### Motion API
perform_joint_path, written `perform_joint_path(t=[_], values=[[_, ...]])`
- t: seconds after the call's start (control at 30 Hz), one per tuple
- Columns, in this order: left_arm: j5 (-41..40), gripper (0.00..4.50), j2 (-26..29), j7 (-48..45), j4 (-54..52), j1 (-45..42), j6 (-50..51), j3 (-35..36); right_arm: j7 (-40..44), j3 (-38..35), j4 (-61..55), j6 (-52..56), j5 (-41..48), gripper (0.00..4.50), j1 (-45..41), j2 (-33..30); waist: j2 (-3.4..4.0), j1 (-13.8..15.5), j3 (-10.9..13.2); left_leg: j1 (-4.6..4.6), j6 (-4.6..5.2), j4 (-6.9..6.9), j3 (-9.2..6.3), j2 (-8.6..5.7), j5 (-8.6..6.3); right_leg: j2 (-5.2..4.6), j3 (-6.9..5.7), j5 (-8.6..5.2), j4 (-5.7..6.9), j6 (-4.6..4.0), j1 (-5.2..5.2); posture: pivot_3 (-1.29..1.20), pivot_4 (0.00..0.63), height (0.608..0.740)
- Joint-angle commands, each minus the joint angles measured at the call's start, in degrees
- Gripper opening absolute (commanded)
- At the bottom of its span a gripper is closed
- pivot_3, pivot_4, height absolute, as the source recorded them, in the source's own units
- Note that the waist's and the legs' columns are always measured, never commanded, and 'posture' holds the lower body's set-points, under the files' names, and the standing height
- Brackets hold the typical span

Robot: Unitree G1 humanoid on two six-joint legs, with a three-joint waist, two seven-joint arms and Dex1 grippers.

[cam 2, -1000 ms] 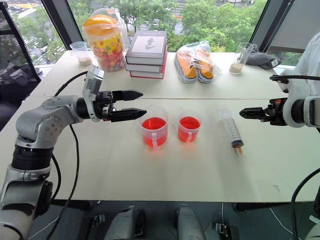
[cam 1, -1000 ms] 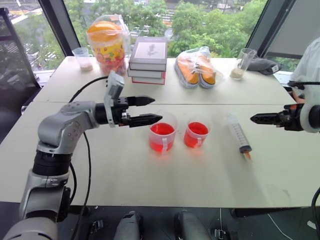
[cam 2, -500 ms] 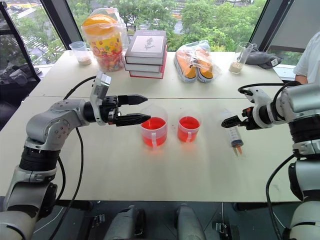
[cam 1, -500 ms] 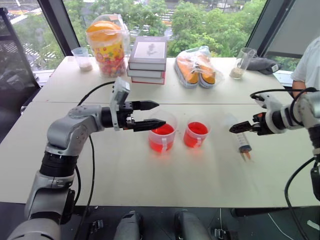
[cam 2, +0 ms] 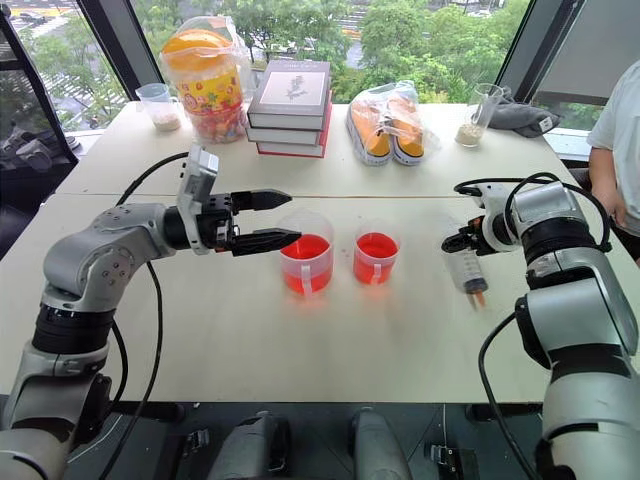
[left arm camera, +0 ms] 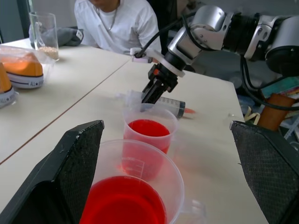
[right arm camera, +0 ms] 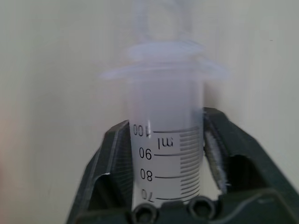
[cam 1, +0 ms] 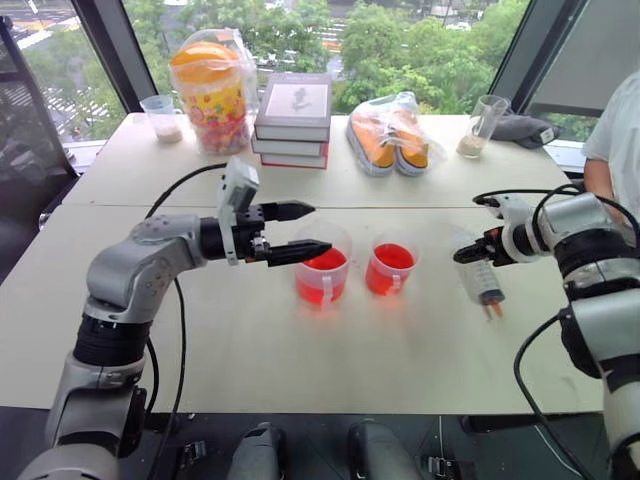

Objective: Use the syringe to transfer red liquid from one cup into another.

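- Red liquid (cam 1: 321,284) sits in both cups, mid-table: the big cup (cam 1: 322,268) toward the robot's left and the small cup (cam 1: 389,268) just beside it, not touching as far as I can see.
- Clear plastic syringe (cam 1: 482,278) is lying flat on the white table (cam 1: 300,370), off to the right of the small cup, orange tip pointing toward the robot's side.
- Right gripper (cam 2: 461,240) is down on the syringe, fingers pinched shut around the barrel near the flange end. In the right wrist view the black fingers (right arm camera: 114,161) hug the barrel on both sides, right by the top of the printed scale.
- Syringe looks like it's on the table, not lifted.
- Left gripper (cam 1: 300,230) hangs level by the big cup with its fingers spread wide, nothing in them. One fingertip is over the cup's near rim, the other behind it. Can't tell if they touch the cup.
- Far end of the table has a stack of books (cam 1: 293,118), a snack jar (cam 1: 212,90), bagged shoes (cam 1: 394,135) and a couple of small glasses.
- A person in a white shirt (cam 1: 620,140) is at the right edge.
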Motion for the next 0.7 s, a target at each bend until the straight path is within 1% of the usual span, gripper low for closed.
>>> perform_joint_path(t=[0.03,0.17,0.23,0.27,0.33,0.4,0.47,0.53,0.57,0.6,0.7], values=[[-0.86,4.50,0.52,0.40,-1.57,-0.54,0.12,1.34,2.68,0.58,1.13,-2.62,-3.73,1.39,-0.52,0.89,0.00,0.00,0.00,0.03,0.00,0.01,0.00,0.00,0.00,0.00,0.00,0.00,0.00,0.00,0.04,0.00,0.150,0.740],[-0.74,4.50,0.90,-0.14,-0.63,-1.16,-0.07,1.34,4.31,0.39,0.06,-3.19,-6.57,1.39,-0.21,0.95,0.00,0.04,0.00,0.08,0.00,0.04,-0.02,0.00,0.00,0.00,0.00,0.00,0.00,0.00,0.11,0.00,0.150,0.740],[-0.46,4.50,1.03,-0.47,0.03,-1.86,-0.22,1.13,4.35,-1.90,-4.53,-2.00,-6.19,1.39,-0.76,-0.82,0.00,0.06,0.00,0.08,-0.01,0.04,-0.02,0.00,0.00,0.00,-0.01,0.00,0.00,0.00,0.11,0.00,0.150,0.740],[-0.36,4.50,1.14,-0.62,0.28,-2.21,-0.26,1.06,4.24,-3.80,-8.41,-1.13,-5.31,1.39,-1.05,-2.03,0.02,0.09,0.01,0.07,-0.01,0.03,-0.02,0.00,0.01,0.00,-0.01,0.00,0.00,0.00,0.10,0.00,0.150,0.740],[-0.01,4.50,1.67,-1.06,0.98,-2.82,-0.48,1.19,3.38,-9.41,-20.69,-1.87,-2.43,1.39,0.60,-4.16,0.13,0.21,0.08,-0.04,-0.01,0.03,0.00,-0.01,0.01,-0.02,0.00,0.00,0.03,0.00,-0.03,0.00,0.150,0.740],[-0.02,4.50,2.63,-1.86,1.96,-3.30,-0.74,1.76,2.14,-16.21,-33.10,-0.11,1.85,1.39,2.91,-4.04,0.17,0.19,0.08,-0.12,-0.02,-0.01,0.00,-0.01,0.01,-0.03,0.02,0.00,0.11,0.01,-0.18,0.00,0.150,0.740],[-0.05,4.50,3.29,-2.31,2.88,-3.91,-0.92,2.10,0.03,-23.33,-43.66,-0.24,6.49,1.39,5.15,-2.00,0.16,0.13,0.08,-0.11,-0.02,-0.06,-0.03,0.04,0.01,0.05,0.00,0.00,0.12,0.00,-0.20,0.00,0.150,0.740],[-0.05,4.50,4.12,-3.03,3.60,-4.28,-1.10,2.43,-3.24,-31.59,-53.57,-6.76,12.43,1.39,7.58,3.92,0.14,0.14,0.06,-0.08,-0.02,-0.12,-0.07,0.08,0.01,0.11,-0.02,-0.01,0.11,-0.01,-0.19,0.00,0.150,0.740],[-0.12,4.50,4.56,-3.45,3.97,-4.44,-1.13,2.63,-5.10,-34.24,-57.20,-7.76,14.52,1.39,8.26,6.62,0.14,0.05,0.06,-0.05,-0.03,-0.16,-0.08,0.10,0.02,0.13,-0.04,-0.01,0.10,-0.01,-0.17,0.00,0.150,0.740],[-0.24,4.50,4.86,-3.66,4.31,-4.84,-1.00,2.71,-6.93,-36.00,-60.42,-6.73,16.41,1.39,8.73,8.83,0.16,0.07,0.06,-0.04,-0.03,-0.16,-0.08,0.10,0.02,0.14,-0.03,-0.01,0.11,-0.01,-0.15,0.00,0.150,0.740],[-0.58,4.50,6.14,-5.12,6.45,-6.50,-0.75,3.23,-10.04,-38.07,-68.03,-4.80,23.37,1.39,9.71,15.53,0.15,0.38,0.06,-0.06,-0.09,-0.10,-0.06,0.07,0.05,0.06,-0.06,0.01,0.14,-0.01,-0.14,0.00,0.150,0.740]])
